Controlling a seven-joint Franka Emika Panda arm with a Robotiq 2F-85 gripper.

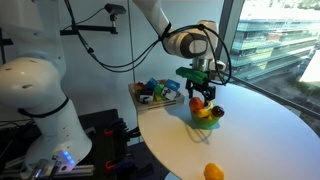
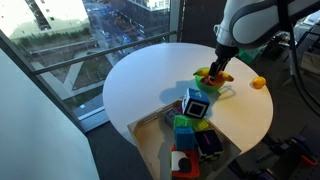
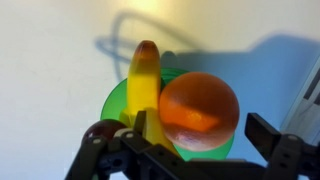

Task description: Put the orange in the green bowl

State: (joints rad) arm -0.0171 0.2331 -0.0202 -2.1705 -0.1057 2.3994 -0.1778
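The deep reddish orange (image 3: 198, 110) lies in the small green bowl (image 3: 112, 104), against a yellow banana (image 3: 146, 85) that also sits in it. My gripper (image 3: 183, 130) hangs right over the bowl, its fingers spread wider than the orange with a gap on each side, so it is open. In both exterior views the gripper (image 1: 203, 94) (image 2: 222, 66) is just above the orange (image 1: 197, 103) (image 2: 219, 77) and the bowl (image 1: 208, 122) (image 2: 208, 86) near the middle of the round white table.
A paler yellow-orange fruit (image 1: 213, 172) (image 2: 259, 83) lies alone on the round white table (image 1: 260, 130). A pale tray of mixed coloured items (image 1: 150, 92) (image 2: 190, 140) stands at the table's edge. Windows lie beyond the table.
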